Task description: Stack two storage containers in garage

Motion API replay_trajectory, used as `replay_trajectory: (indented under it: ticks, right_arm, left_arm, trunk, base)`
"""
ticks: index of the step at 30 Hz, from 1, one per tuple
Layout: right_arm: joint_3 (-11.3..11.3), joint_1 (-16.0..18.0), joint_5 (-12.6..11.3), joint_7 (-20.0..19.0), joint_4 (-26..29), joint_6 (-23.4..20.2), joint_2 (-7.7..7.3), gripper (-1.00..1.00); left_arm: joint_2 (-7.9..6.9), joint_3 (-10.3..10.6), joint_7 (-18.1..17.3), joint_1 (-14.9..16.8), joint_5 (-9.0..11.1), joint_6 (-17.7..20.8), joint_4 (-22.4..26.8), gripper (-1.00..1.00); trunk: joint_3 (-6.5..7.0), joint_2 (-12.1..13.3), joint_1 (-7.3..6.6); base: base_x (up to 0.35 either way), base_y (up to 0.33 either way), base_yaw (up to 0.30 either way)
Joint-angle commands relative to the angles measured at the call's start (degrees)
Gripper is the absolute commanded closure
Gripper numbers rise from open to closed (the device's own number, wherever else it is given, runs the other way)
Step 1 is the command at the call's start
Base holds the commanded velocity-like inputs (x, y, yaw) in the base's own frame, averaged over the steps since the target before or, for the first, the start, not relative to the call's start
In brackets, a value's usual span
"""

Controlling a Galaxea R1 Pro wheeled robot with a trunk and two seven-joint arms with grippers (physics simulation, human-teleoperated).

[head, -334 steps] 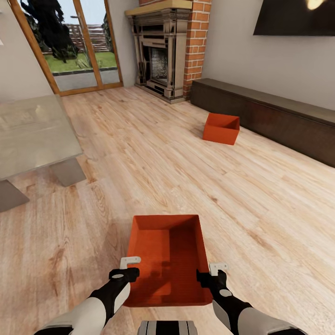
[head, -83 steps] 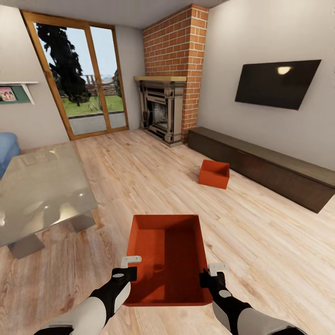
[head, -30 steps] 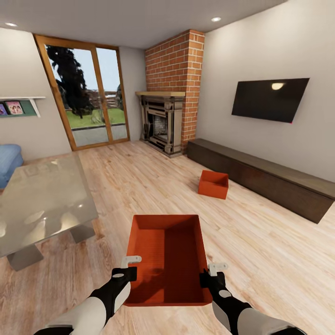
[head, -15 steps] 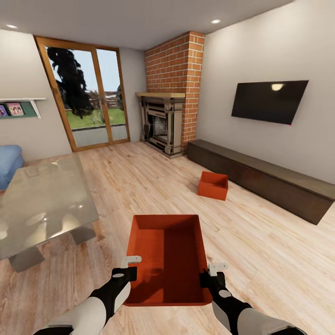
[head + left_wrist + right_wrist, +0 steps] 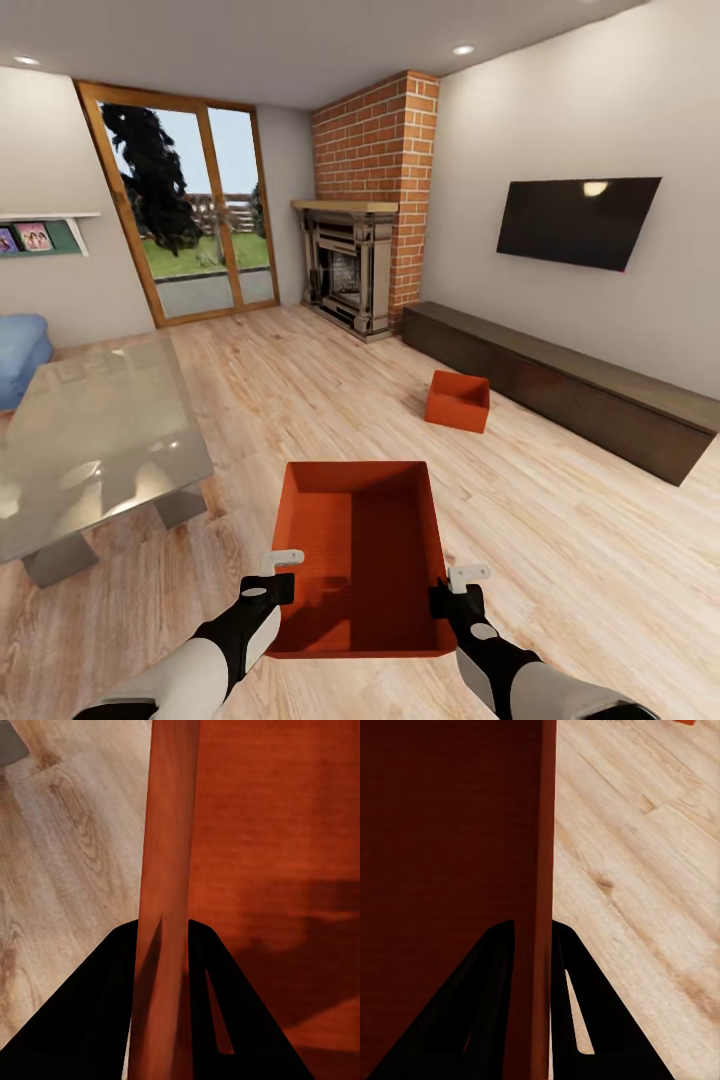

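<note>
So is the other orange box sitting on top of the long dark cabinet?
No, the second container sits on the wood floor in front of the long dark cabinet.

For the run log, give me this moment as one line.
room: living room | left gripper: shut on held container wall | right gripper: same | second container: on floor

Light wood plank floor (image 5: 330, 400) carries a small orange-red open bin (image 5: 458, 401) at one o'clock, just before the long dark low cabinet (image 5: 570, 395); a glass-topped low table (image 5: 90, 440) stands at nine o'clock
</note>
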State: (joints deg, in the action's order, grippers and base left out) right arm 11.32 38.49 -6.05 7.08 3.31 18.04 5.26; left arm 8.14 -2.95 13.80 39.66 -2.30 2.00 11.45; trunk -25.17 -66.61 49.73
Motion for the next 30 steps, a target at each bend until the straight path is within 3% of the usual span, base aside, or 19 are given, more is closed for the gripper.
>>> replay_trajectory:
  ticks: [1,30]
  right_arm:
    - [-3.9,0.1,-1.0,1.0,0.1,1.6,0.00,1.00]
    - [-3.9,0.1,-0.9,1.0,0.1,1.6,0.01,1.00]
  left_arm:
    - [-0.01,-1.5,0.5,0.0,-0.2,0.3,-0.1,1.00]
    - [0.01,-1.6,0.5,0.0,-0.2,0.3,-0.2,1.00]
  trunk:
    - [0.13,0.4,-0.23]
    - [5.33,12.0,-6.60]
  base:
    - [0.000,0.000,0.000]
    - [0.000,0.000,0.000]
